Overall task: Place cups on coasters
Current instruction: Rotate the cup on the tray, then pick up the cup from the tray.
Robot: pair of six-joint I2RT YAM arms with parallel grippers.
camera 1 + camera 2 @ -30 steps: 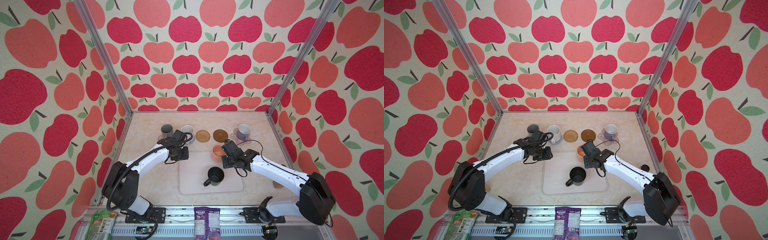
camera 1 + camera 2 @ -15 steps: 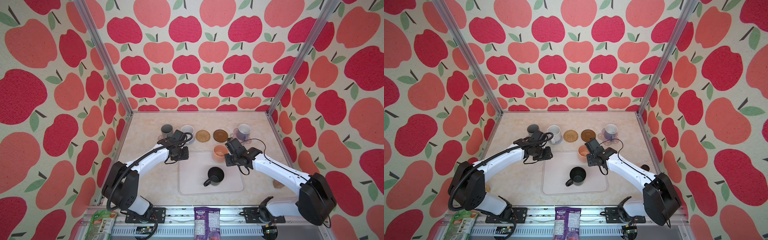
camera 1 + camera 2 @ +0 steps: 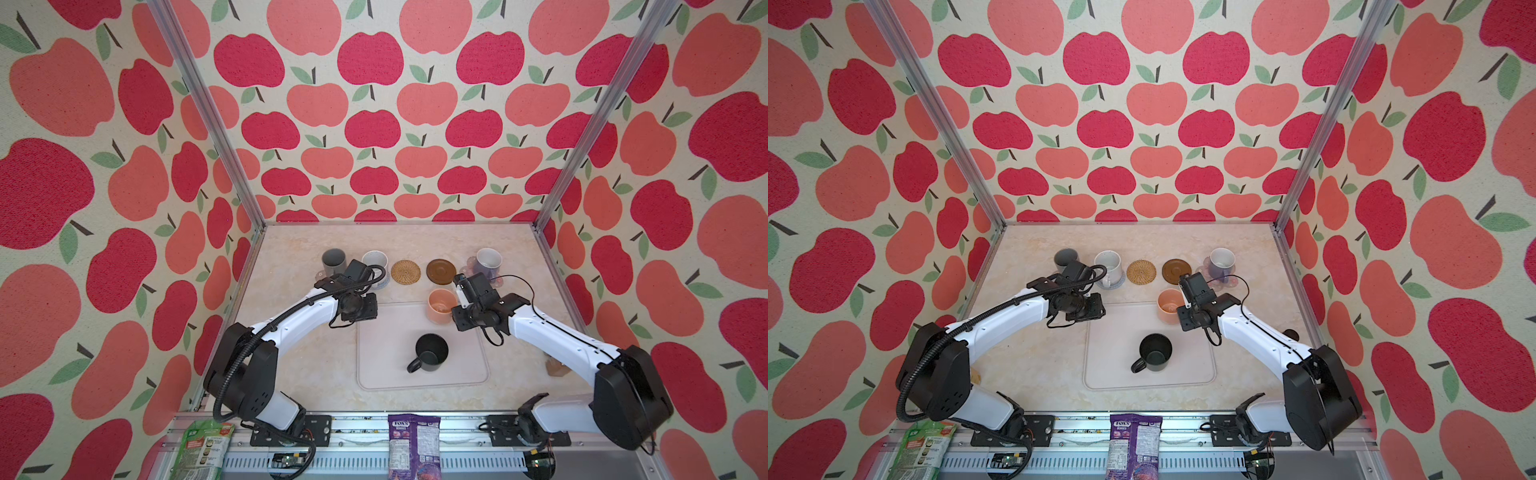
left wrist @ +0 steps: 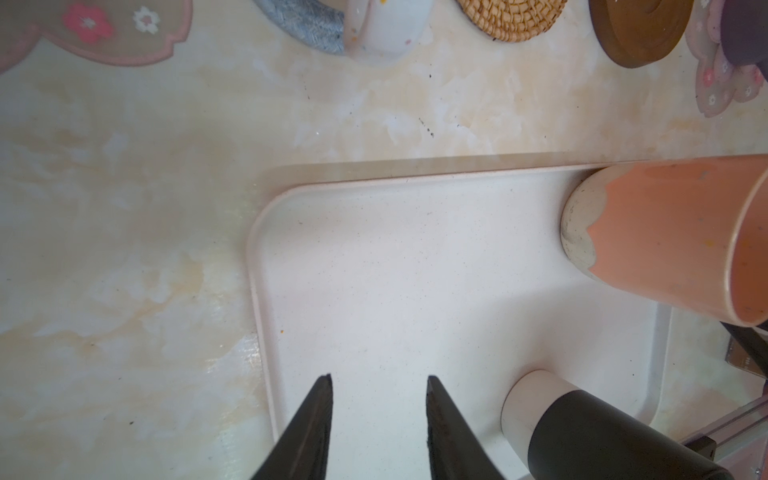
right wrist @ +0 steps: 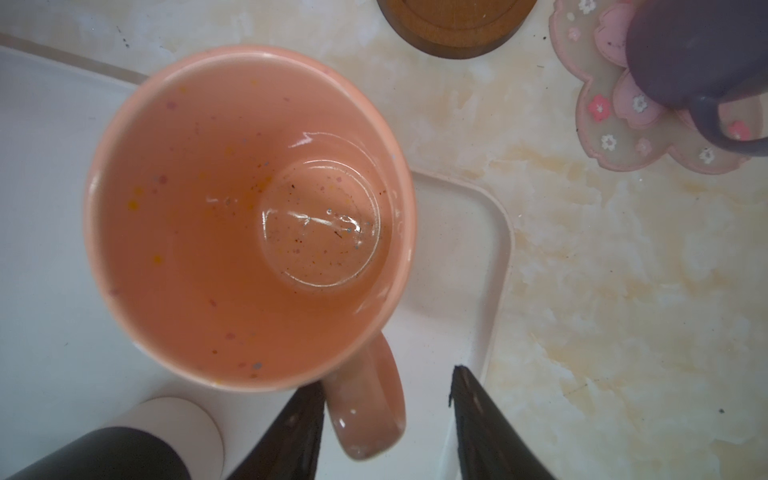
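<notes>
A peach mug (image 3: 441,305) stands at the far edge of the pale tray (image 3: 382,365). Its handle (image 5: 365,411) lies between the fingers of my right gripper (image 5: 388,376); one finger touches it and a gap shows to the other, so the gripper is open. A black mug (image 3: 431,353) stands mid-tray. My left gripper (image 4: 379,378) hangs open and empty over the tray's left side. At the back, a grey mug (image 3: 333,259), a white mug (image 3: 374,262) and a lavender mug (image 3: 488,262) each sit on a coaster. The rattan coaster (image 3: 405,272) and brown coaster (image 3: 441,272) are bare.
Apple-patterned walls and metal posts close in the left, right and back. Snack packets, one green (image 3: 203,451) and one purple (image 3: 413,440), lie on the front rail. A small brown object (image 3: 555,368) sits beside the right arm.
My right gripper has drawn back to the right off the peach mug, so more of the mug shows. The left arm has not moved.
</notes>
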